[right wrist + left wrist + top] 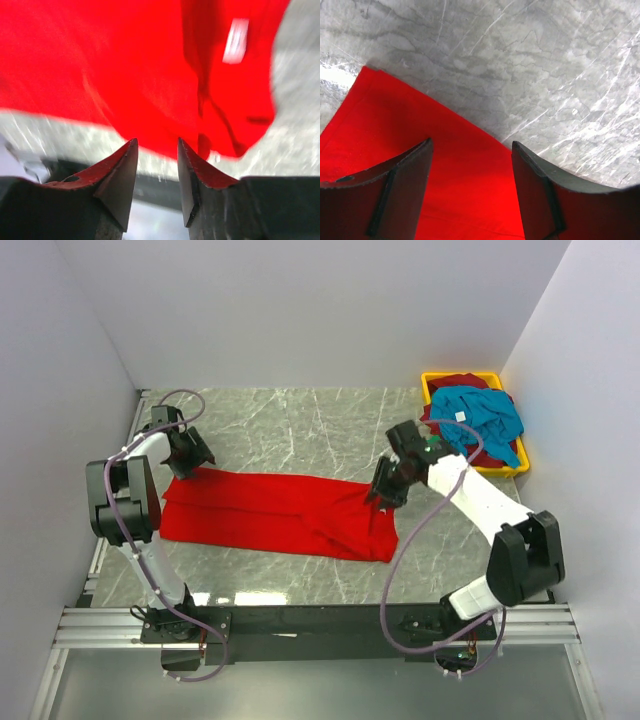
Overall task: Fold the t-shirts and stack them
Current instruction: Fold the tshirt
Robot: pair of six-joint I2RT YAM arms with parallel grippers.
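The bright red t-shirt (275, 512) lies folded lengthwise as a long strip across the marble table. My left gripper (190, 462) hovers over its far left corner, jaws open and empty, with red cloth (420, 145) below and between them. My right gripper (385, 490) is above the shirt's right end, jaws open and empty; the red cloth (150, 75) is blurred in the right wrist view. The teal-blue t-shirt (483, 420) with a white tag lies on top of a dark maroon one (462, 383) in the bin.
The yellow plastic bin (500, 468) stands at the back right against the right wall. White walls close in the left, back and right. A black rail (320, 620) runs along the table's near edge.
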